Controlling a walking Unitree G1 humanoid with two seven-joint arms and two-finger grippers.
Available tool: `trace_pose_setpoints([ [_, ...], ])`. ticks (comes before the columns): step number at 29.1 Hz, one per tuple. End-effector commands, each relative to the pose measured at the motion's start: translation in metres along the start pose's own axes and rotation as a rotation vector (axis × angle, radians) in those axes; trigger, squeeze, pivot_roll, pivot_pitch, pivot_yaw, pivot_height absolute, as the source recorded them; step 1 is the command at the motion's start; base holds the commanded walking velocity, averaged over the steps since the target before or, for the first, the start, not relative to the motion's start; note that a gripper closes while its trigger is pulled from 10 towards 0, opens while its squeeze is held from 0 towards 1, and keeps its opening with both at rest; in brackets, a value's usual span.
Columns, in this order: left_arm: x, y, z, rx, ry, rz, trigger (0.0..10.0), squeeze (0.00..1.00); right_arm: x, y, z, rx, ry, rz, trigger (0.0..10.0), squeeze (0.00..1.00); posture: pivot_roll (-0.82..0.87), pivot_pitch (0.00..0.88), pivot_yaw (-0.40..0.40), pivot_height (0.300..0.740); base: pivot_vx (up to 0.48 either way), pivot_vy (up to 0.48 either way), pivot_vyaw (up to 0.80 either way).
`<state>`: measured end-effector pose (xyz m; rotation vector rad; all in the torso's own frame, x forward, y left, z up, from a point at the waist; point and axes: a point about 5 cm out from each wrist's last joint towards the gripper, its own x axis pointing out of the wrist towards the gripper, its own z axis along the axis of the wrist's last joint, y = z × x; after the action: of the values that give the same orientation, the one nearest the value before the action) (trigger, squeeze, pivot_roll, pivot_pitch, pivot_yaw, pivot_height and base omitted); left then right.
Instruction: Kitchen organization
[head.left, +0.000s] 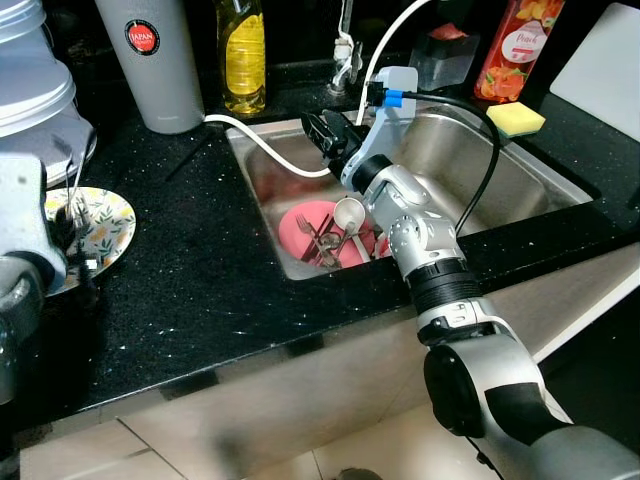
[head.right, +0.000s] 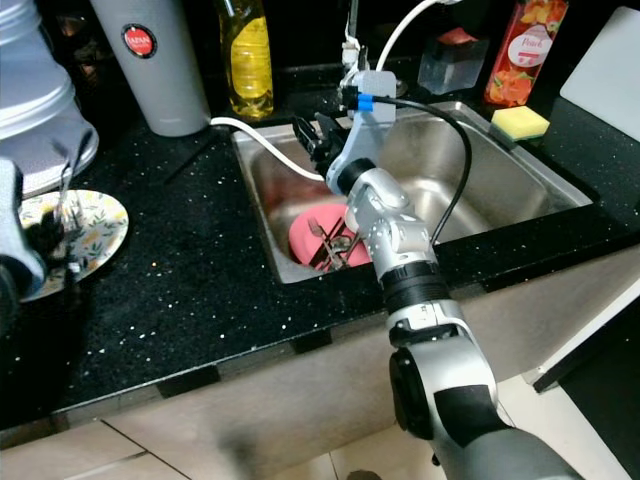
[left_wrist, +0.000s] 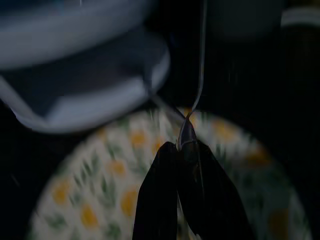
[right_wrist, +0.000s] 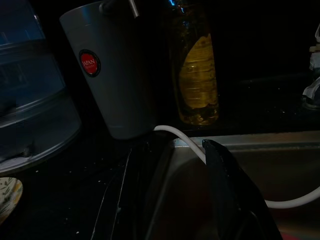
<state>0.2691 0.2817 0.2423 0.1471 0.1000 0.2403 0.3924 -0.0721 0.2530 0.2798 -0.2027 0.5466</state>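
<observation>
A floral plate (head.left: 112, 226) lies on the black counter at the far left. My left gripper (left_wrist: 181, 151) hovers just above it, shut on a thin metal utensil (left_wrist: 200, 75) that stands upright from the fingertips. In the steel sink (head.left: 455, 150) a pink plate (head.left: 298, 222) carries a heap of cutlery (head.left: 336, 236), among it a fork and a round spoon. My right gripper (head.left: 322, 136) hangs over the sink's back left corner, behind the pink plate. It is open, with nothing between its fingers (right_wrist: 227, 185).
A white hose (head.left: 268, 141) runs across the sink's left rim under the right gripper. A grey canister (head.left: 150, 60), an oil bottle (head.left: 243, 55) and a red bottle (head.left: 518, 45) line the back. A yellow sponge (head.left: 515, 118) lies right of the sink; stacked grey containers (head.left: 30, 95) stand far left.
</observation>
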Motion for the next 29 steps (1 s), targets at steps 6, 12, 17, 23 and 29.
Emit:
trace_pose_setpoints([
  [6, -0.014, -0.026, 0.046, -0.007, -0.258, -0.147, 10.0, 0.0, 0.004, 0.011, 0.018, 0.004, -0.081, 0.076, 10.0, 0.0, 0.11, 0.0, -0.032, 0.74, 0.0, 0.0, 0.0],
  [12, -0.02, -0.047, 0.054, -0.047, -0.303, -0.312, 10.0, 0.0, 0.003, 0.019, 0.029, 0.025, -0.128, 0.152, 10.0, 0.0, 0.11, 0.0, -0.03, 0.74, 0.0, 0.0, 0.0],
  [17, -0.02, -0.077, 0.068, -0.146, -0.379, -0.467, 10.0, 0.0, -0.002, 0.025, 0.053, 0.225, -0.237, 0.25, 10.0, 0.0, 0.11, 0.0, -0.028, 0.74, 0.0, 0.0, 0.0],
  [23, -0.008, -0.099, 0.085, -0.218, -0.429, -0.54, 10.0, 0.0, -0.004, 0.022, 0.06, 0.314, -0.273, 0.268, 10.0, 0.0, 0.1, 0.0, -0.024, 0.74, 0.0, 0.0, 0.0],
  [29, 0.003, -0.114, 0.092, -0.356, -0.399, -0.671, 10.0, 0.0, -0.014, 0.027, 0.069, 0.414, -0.303, 0.369, 10.0, 0.0, 0.08, 0.0, -0.017, 0.74, 0.0, 0.0, 0.0],
])
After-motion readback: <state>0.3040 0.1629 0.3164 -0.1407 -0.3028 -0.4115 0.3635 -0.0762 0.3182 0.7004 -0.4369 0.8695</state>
